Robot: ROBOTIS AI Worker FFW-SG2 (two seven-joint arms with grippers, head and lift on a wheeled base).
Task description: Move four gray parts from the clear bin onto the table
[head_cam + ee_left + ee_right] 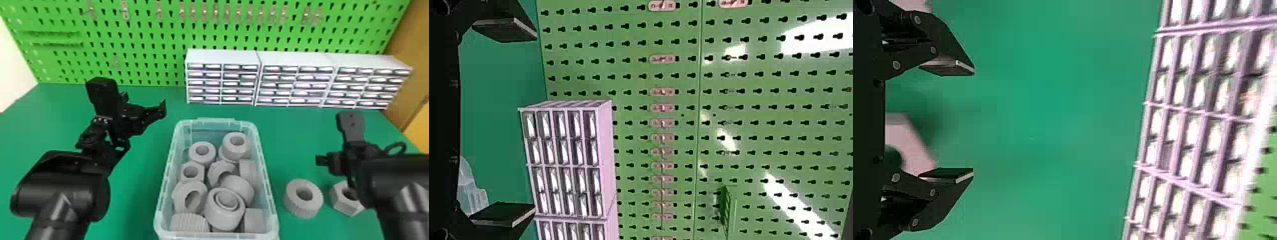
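My left gripper [134, 95] is open above the table, left of the clear bin [266, 178]; the left wrist view has the gripper [534, 122] with empty, spread fingers and a bit of the bin [471, 192]. My right gripper [333, 140], also open and empty, is right of the bin. Several gray rings and nuts, such as a ring [225, 213], lie piled in the bin. On the table to its right sit a ribbed gray ring [303, 207] and a gray hex nut [341, 204], partly behind my right arm. In the right wrist view the nut [913, 150] lies behind the gripper [973, 122].
White drawer cabinets [220, 57] stand at the table's back, right of centre, before a green pegboard [143, 48] with small clips. The green table [137, 191] runs around the bin. A wooden wall [411, 63] rises at the far right.
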